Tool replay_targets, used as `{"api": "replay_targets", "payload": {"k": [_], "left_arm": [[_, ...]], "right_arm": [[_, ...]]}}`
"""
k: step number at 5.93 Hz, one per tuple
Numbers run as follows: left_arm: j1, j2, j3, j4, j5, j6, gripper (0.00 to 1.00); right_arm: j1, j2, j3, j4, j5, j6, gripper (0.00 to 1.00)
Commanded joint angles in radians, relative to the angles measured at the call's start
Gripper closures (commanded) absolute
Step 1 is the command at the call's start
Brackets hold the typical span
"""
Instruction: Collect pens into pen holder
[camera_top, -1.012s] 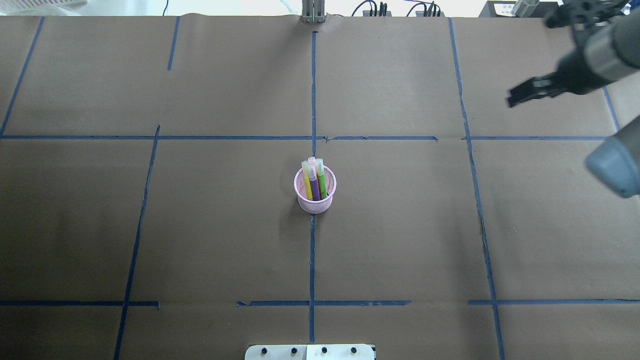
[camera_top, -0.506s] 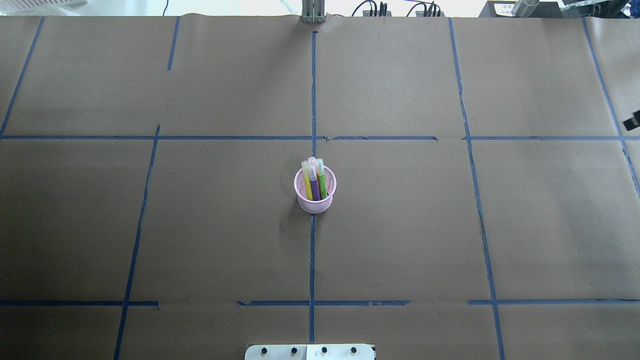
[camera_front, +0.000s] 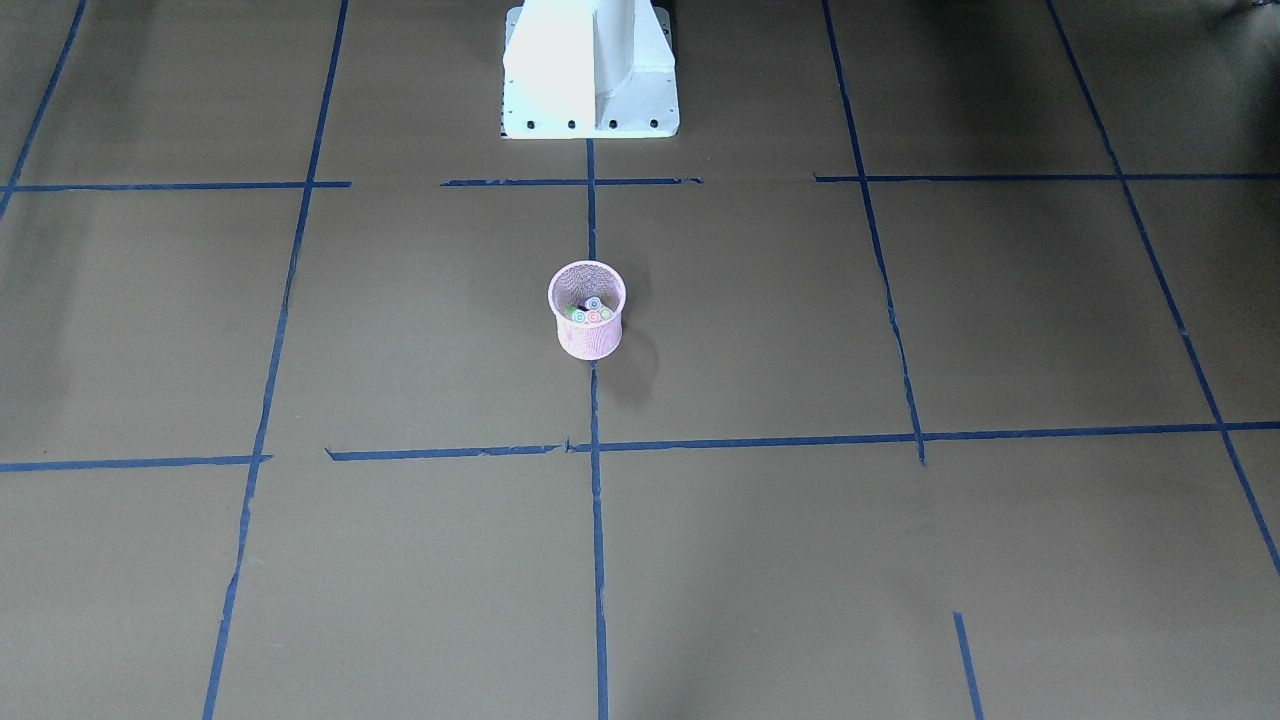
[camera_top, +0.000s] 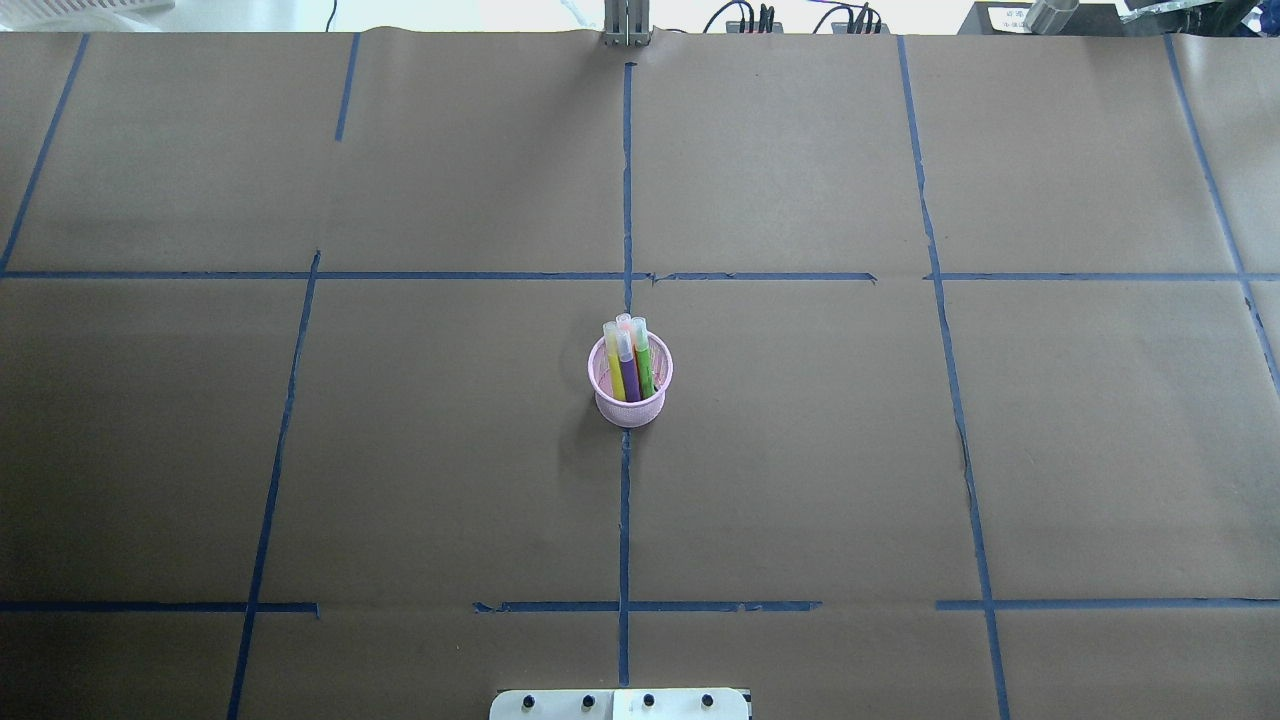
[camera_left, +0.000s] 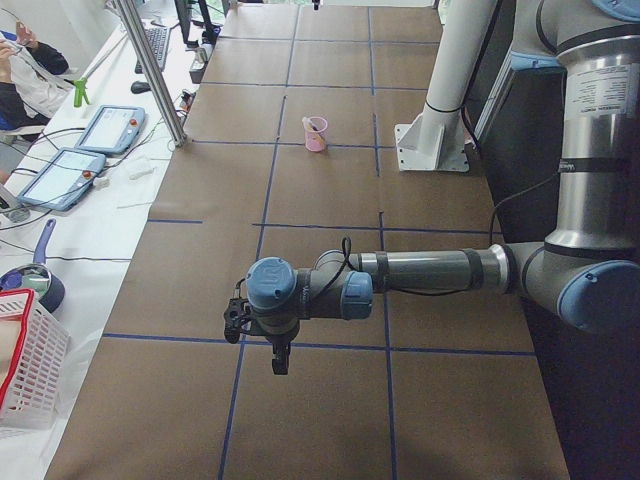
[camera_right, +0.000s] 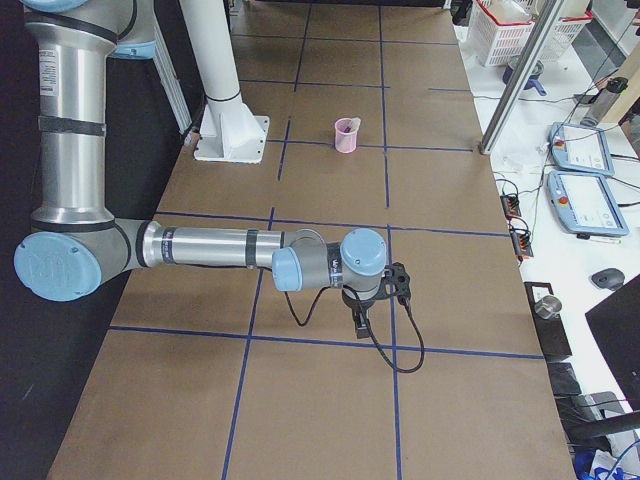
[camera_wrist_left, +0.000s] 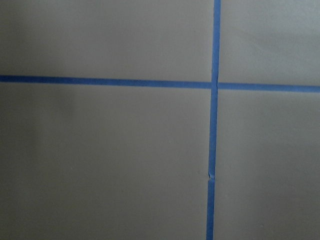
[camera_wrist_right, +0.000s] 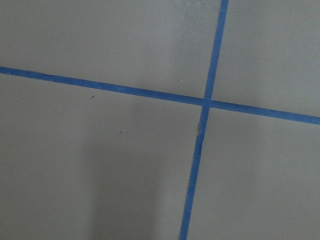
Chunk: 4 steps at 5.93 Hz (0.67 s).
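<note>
The pink mesh pen holder (camera_top: 630, 398) stands upright at the middle of the table, also seen in the front view (camera_front: 587, 338). Several pens (camera_top: 628, 362) (yellow, purple, green, orange) stand inside it, caps up (camera_front: 592, 311). No pen lies loose on the paper. My left gripper (camera_left: 280, 360) hangs over the table's left end, far from the holder (camera_left: 316, 135); I cannot tell whether it is open or shut. My right gripper (camera_right: 360, 322) hangs over the table's right end, far from the holder (camera_right: 346, 136); its state cannot be told either. Both wrist views show only paper and blue tape.
The white robot base (camera_front: 590, 70) stands behind the holder. Blue tape lines grid the brown paper. Off the far edge are tablets (camera_left: 60, 175), a white basket (camera_left: 25, 370), a metal post (camera_left: 150, 70) and a seated person (camera_left: 20, 70).
My right arm and gripper have swung out of the overhead view past its right edge. The holder and the pens have not moved.
</note>
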Motion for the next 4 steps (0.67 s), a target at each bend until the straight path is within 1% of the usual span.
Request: {"api": "replay_targets", "payload": {"k": [1,2,3,4], "left_arm": [[0.000,0.022,-0.010,-0.003,0.000,0.000,0.00],[0.002,0.022,-0.005,-0.003,0.000,0.000,0.00],[0.004,0.017,0.008,-0.011,0.000,0.002,0.00],[0.004,0.020,0.001,-0.012,0.000,0.003,0.00]], "right_arm": [[0.112,-0.021,0.009,-0.033,0.007,0.007,0.00],[0.127,0.006,0.018,-0.186,0.014,-0.002,0.00],[0.144,0.006,0.023,-0.213,0.026,-0.003,0.00],[0.144,-0.004,0.015,-0.207,0.062,-0.003,0.00]]}}
